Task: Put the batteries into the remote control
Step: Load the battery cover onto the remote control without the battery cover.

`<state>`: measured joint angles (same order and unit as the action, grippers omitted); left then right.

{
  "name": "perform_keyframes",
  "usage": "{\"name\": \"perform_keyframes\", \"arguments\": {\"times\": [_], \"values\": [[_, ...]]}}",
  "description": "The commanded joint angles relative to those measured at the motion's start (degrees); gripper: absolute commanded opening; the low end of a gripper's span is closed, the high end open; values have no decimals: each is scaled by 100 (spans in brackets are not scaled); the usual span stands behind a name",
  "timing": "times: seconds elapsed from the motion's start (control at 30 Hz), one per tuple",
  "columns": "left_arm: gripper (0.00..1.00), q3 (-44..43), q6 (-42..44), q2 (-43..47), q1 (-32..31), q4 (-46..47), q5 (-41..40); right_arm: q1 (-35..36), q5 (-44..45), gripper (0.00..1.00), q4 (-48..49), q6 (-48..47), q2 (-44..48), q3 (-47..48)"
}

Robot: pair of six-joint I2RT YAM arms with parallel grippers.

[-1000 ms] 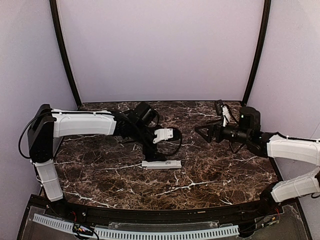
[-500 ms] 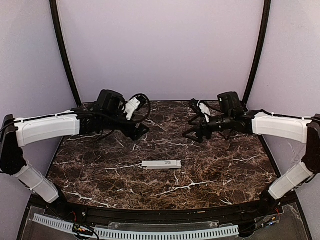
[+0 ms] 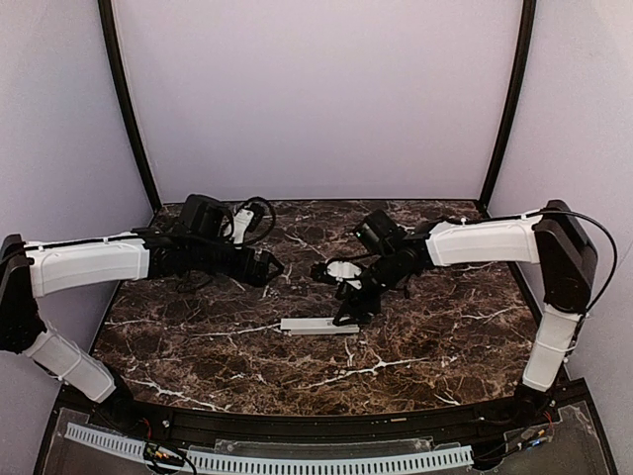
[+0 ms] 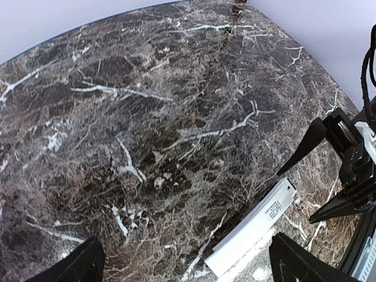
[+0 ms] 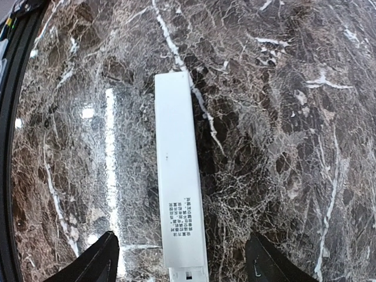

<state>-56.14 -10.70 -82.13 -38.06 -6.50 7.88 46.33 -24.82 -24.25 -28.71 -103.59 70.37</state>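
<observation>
The remote control (image 3: 318, 325) lies flat on the marble table (image 3: 198, 346), a slim white bar with its printed back up. In the right wrist view the remote control (image 5: 178, 176) runs lengthwise between my fingers. My right gripper (image 3: 346, 309) hovers over its right end. The right gripper (image 5: 183, 265) is open, its fingers apart from the bar on both sides. My left gripper (image 3: 271, 265) hangs open to the back left of the remote control (image 4: 252, 234). The left gripper (image 4: 188, 269) holds nothing. The batteries are out of view.
Curved black frame posts (image 3: 129, 109) rise at the back corners against lilac walls. A black rail (image 3: 316, 427) runs along the table's near edge. In the left wrist view the right arm's black fingers (image 4: 338, 176) stand just past the remote's far end.
My left arm drew back from the remote toward the back left. My right arm swung in from the back right down over the remote's right end, and its jaws have narrowed a little.
</observation>
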Motion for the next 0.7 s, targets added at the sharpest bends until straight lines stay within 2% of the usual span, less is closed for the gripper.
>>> {"name": "perform_keyframes", "arguments": {"times": [0.0,0.3,0.43,0.67], "values": [[98,409,-379,218,50,269,342,175,388,72,-719,-498,-323,460],[99,718,-534,293,45,454,260,316,560,71,-1222,-766,-811,848],[99,836,-881,297,52,540,65,361,654,70,-1204,-737,-982,894],[86,1053,-1475,198,58,711,-381,489,874,63,-1200,-702,-1268,1027]]}}
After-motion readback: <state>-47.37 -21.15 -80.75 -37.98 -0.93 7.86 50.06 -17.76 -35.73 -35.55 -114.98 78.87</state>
